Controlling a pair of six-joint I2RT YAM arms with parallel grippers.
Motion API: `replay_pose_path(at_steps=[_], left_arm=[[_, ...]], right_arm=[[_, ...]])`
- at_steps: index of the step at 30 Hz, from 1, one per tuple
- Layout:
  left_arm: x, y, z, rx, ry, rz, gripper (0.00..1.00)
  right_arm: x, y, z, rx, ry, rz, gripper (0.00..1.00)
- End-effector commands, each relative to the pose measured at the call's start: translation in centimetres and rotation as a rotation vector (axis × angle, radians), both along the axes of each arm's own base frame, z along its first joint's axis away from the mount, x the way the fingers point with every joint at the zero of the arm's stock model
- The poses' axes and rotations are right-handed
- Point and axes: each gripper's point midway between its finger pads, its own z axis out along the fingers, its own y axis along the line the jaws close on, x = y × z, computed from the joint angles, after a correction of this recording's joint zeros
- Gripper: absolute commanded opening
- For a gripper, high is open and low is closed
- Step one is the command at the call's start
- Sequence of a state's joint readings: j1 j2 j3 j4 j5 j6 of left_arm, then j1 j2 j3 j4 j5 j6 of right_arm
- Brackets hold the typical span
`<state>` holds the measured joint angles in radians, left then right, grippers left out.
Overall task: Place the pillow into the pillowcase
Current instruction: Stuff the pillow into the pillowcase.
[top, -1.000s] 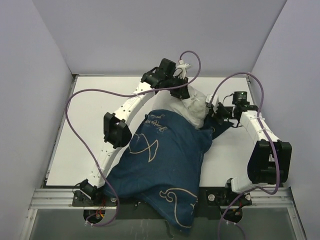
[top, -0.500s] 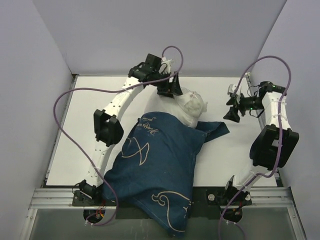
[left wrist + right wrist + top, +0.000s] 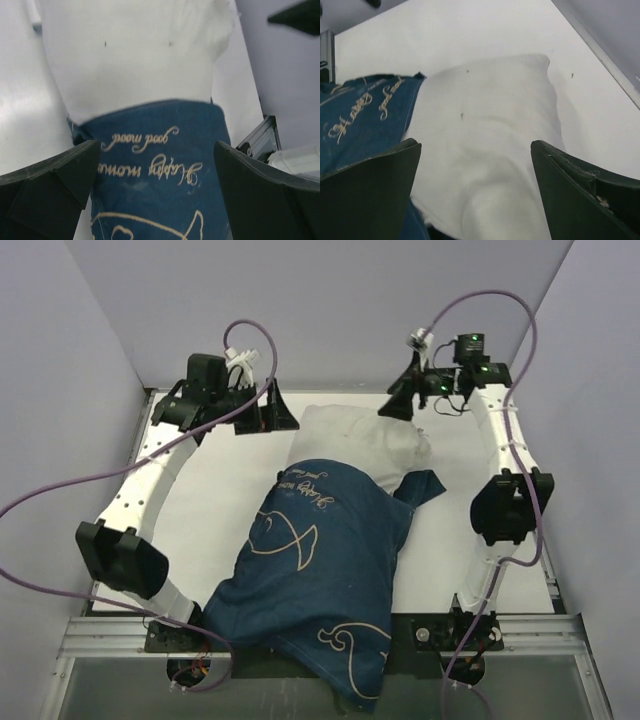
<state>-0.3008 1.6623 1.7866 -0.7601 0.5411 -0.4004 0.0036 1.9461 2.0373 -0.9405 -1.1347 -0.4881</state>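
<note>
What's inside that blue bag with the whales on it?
A white pillow: its far end pokes out of the pillowcase mouth. How deep the rest reaches is hidden under the cloth.

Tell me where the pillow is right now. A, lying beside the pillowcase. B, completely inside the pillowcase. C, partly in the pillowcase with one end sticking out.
C: one white end of the pillow shows beyond the open mouth of the pillowcase, which covers the rest.

pillow pokes out of the pillowcase, its white end between the left tool and right tool, neither gripping it.
</note>
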Motion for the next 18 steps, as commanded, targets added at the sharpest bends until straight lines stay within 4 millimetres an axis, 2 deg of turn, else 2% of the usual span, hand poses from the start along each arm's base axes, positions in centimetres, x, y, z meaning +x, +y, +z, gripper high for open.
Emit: replay_pose_path(at_steps=[1,3,5,7,9,10,11,12,13,14,15,17,18], left_arm=[[-2.8,2.3,-5.7,0.039,0.119,0.035,0.98],[-4.7,2.1,-8.2,0.031,0.217,0.027,0.98],[-6.3,1.5,-9.8,0.030,0.283,0.000,0.98],[-7.7,1.0,-11.7,0.037,0.353,-0.026,0.98],[-8.6,0.8,-13.8,0.055,0.435,-0.045,0.97],[-8.9,0.5,-14.7,0.058,0.473,-0.062,0.93],[-8.9,0.2,-15.6,0.057,0.501,-0.078,0.87],[-8.7,-0.3,-16.0,0.040,0.520,-0.101,0.77],[-8.1,-0.8,-16.4,0.019,0.530,-0.120,0.61],[-7.0,-1.1,-17.0,0.011,0.541,-0.123,0.39],[-5.6,-1.2,-16.6,0.002,0.519,-0.121,0.25],[-1.3,-1.4,-15.1,0.000,0.438,-0.098,0.10],[1.2,-1.5,-14.9,0.015,0.399,-0.080,0.07]], right_arm=[[6.6,3.2,1.0,0.040,0.030,-0.123,0.98],[8.3,4.1,-1.7,0.014,0.090,-0.130,0.98],[8.9,4.8,-4.0,-0.005,0.139,-0.122,0.98],[8.3,5.4,-6.5,-0.035,0.182,-0.100,0.98],[6.8,5.9,-8.4,-0.057,0.245,-0.067,0.99],[5.9,5.9,-9.2,-0.062,0.284,-0.051,0.99],[5.0,5.9,-9.7,-0.065,0.316,-0.035,0.96],[3.9,5.9,-10.0,-0.063,0.347,-0.015,0.90],[2.9,5.9,-9.9,-0.056,0.366,0.007,0.81],[2.0,5.8,-9.8,-0.052,0.376,0.033,0.69],[1.1,5.8,-9.3,-0.038,0.390,0.051,0.54],[-0.5,5.4,-7.5,0.002,0.391,0.086,0.21],[-1.1,5.2,-6.4,0.029,0.386,0.100,0.09]])
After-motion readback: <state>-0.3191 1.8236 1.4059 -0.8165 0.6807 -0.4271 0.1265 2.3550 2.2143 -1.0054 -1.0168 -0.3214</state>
